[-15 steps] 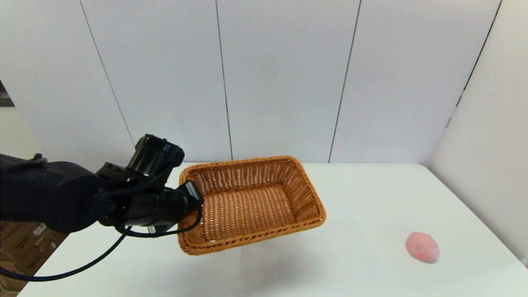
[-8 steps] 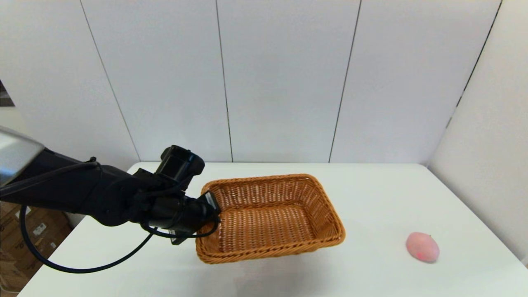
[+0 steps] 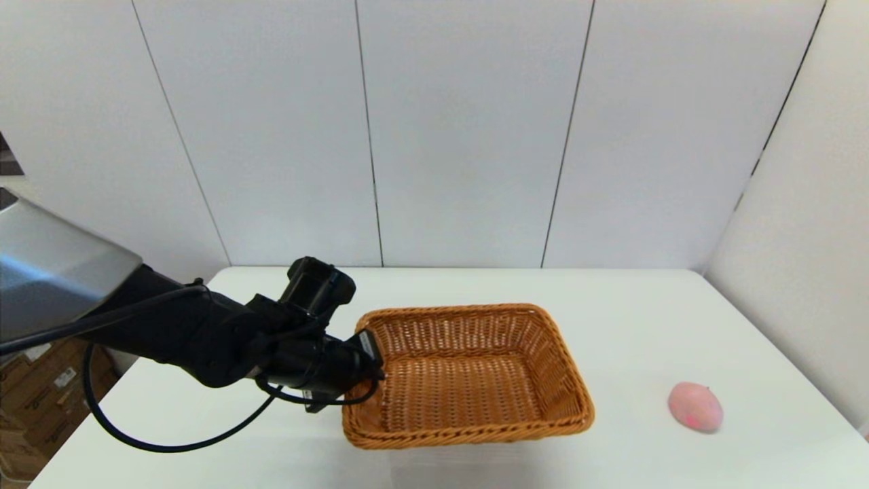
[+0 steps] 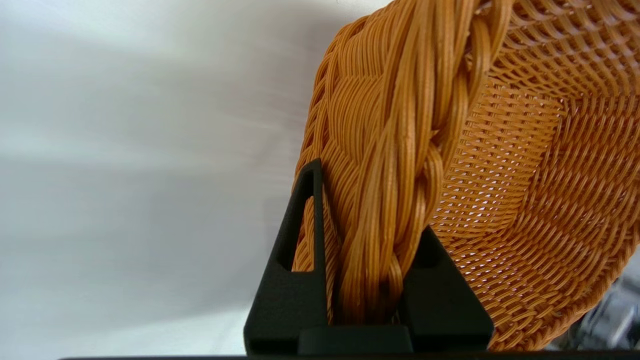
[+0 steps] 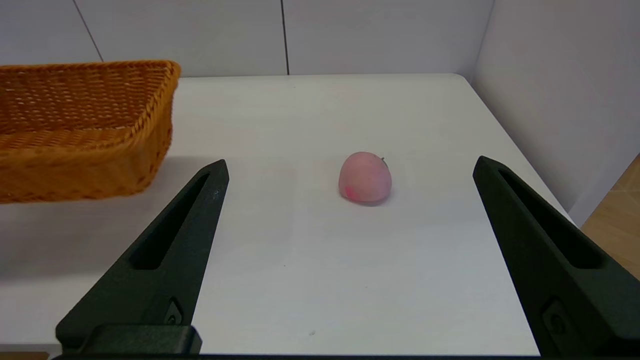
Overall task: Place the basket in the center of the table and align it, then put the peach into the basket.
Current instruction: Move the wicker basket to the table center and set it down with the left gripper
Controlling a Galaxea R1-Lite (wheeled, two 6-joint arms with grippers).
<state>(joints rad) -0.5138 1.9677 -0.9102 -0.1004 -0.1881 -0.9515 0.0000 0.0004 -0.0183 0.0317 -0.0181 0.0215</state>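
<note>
The orange-brown wicker basket (image 3: 468, 377) is near the middle of the white table (image 3: 631, 305), low over it; I cannot tell if its bottom touches. My left gripper (image 3: 370, 354) is shut on the braided rim of the basket's left short side. In the left wrist view both black fingers (image 4: 295, 250) clamp that rim of the basket (image 4: 525, 150), gripper (image 4: 370, 210). The pink peach (image 3: 694, 406) lies on the table at the right, apart from the basket. My right gripper (image 5: 352, 162) stands open, well short of the peach (image 5: 365, 177), with the basket (image 5: 80, 135) off to one side.
White wall panels (image 3: 461, 136) close off the table's far edge and a side wall (image 3: 801, 272) runs along its right edge. Cardboard boxes (image 3: 41, 380) stand on the floor at the left. The left arm's black cable (image 3: 170, 445) loops over the table's front left.
My left arm has carried the basket rightward and down toward the table's middle, and the basket has levelled out. The peach has stayed put.
</note>
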